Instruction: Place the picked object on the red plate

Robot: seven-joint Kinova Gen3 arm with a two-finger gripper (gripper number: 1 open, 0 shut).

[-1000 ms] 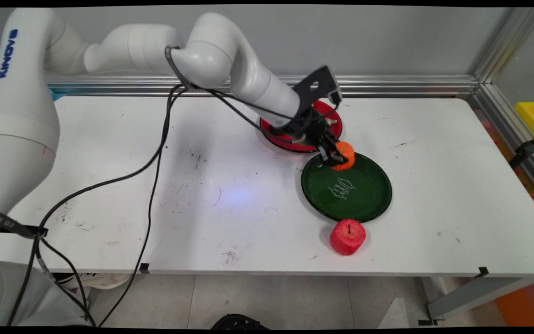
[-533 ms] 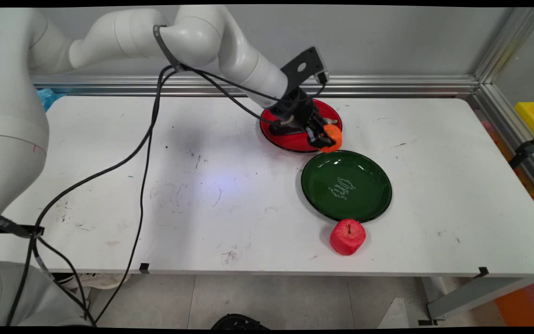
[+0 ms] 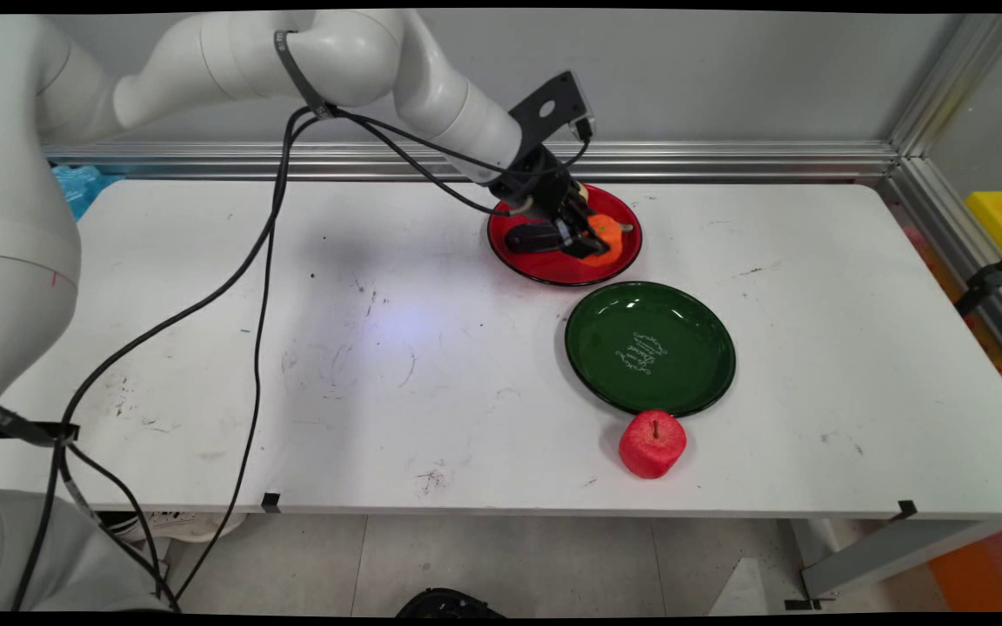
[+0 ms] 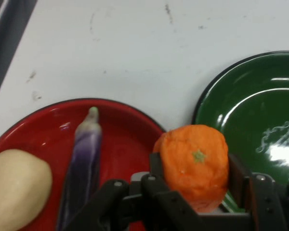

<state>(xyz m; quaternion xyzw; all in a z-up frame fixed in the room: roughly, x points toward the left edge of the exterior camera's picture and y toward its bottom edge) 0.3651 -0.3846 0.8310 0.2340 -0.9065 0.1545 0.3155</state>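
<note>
Over the red plate [image 3: 553, 265] near the worktop's [image 3: 205, 348] far edge, an orange [image 4: 196, 161] is pinched by the end effector [image 3: 595, 241]. Eggplant [image 4: 84, 159] and potato [image 4: 17, 185] lie on that plate. Green plate [image 3: 692, 382] unloaded; apple [image 3: 652, 444] beside it, toward the near edge.

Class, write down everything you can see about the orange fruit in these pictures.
The orange is a round, dimpled toy fruit, foam-like, with a small greenish stem mark facing the hand camera. The black pincer is shut on its two sides and holds it above the red plate. It touches nothing else that shows.
</note>
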